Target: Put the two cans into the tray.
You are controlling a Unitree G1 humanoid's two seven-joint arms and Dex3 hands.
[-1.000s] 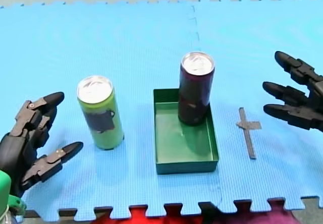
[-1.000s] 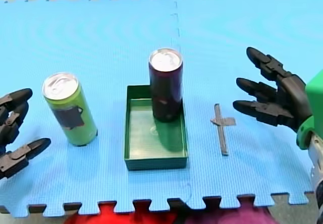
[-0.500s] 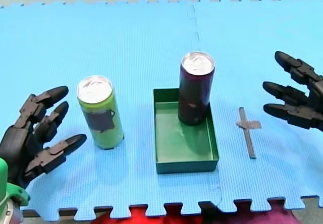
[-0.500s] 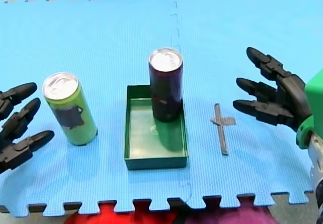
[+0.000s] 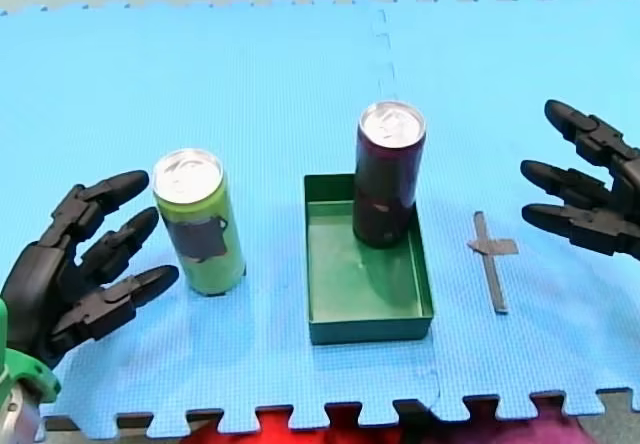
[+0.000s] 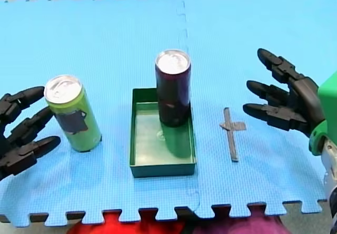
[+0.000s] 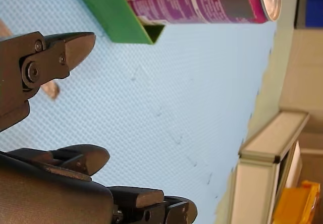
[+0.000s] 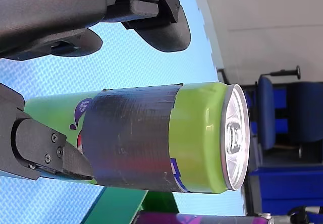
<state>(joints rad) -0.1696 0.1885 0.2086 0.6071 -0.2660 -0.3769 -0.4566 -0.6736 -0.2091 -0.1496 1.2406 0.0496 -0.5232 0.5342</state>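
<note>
Both head views look down on one mat (image 5: 250,74), slightly apart. Wrist views peer closely past fingers (image 7: 55,57).

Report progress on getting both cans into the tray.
Done: the purple can stands upright in the tray. In hand: nothing gripped; the left hand is open beside the green can. Left: that can, standing on the mat left of the tray. The right hand is open, right of the tray.

Purple can (image 7: 202,2) in green tray (image 7: 108,8)
</note>
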